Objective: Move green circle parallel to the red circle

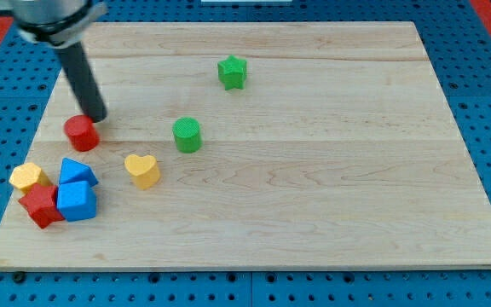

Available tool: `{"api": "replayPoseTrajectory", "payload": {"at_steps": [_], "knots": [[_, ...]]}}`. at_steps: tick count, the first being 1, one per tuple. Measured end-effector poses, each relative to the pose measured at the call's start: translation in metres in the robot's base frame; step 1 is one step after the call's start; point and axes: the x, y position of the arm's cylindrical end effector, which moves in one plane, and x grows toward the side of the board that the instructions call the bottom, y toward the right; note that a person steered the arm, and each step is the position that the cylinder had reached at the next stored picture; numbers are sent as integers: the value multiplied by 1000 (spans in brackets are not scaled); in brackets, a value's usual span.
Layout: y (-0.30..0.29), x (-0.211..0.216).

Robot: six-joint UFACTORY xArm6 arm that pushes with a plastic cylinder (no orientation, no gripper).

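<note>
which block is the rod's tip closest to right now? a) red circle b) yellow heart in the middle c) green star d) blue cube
a: my tip sits right at the upper edge of the red circle, at the view's left, while the green circle lies off to the right at about the same height.

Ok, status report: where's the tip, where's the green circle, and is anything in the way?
My tip at red circle, upper right edge. Green circle to the view's right, apart from it. Nothing between them.
</note>
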Motion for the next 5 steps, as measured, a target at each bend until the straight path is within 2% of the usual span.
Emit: {"api": "replayPoseTrajectory", "payload": {"at_steps": [1, 3, 4, 5], "knots": [[-1, 8], [130, -28], [139, -18], [106, 17]]}}
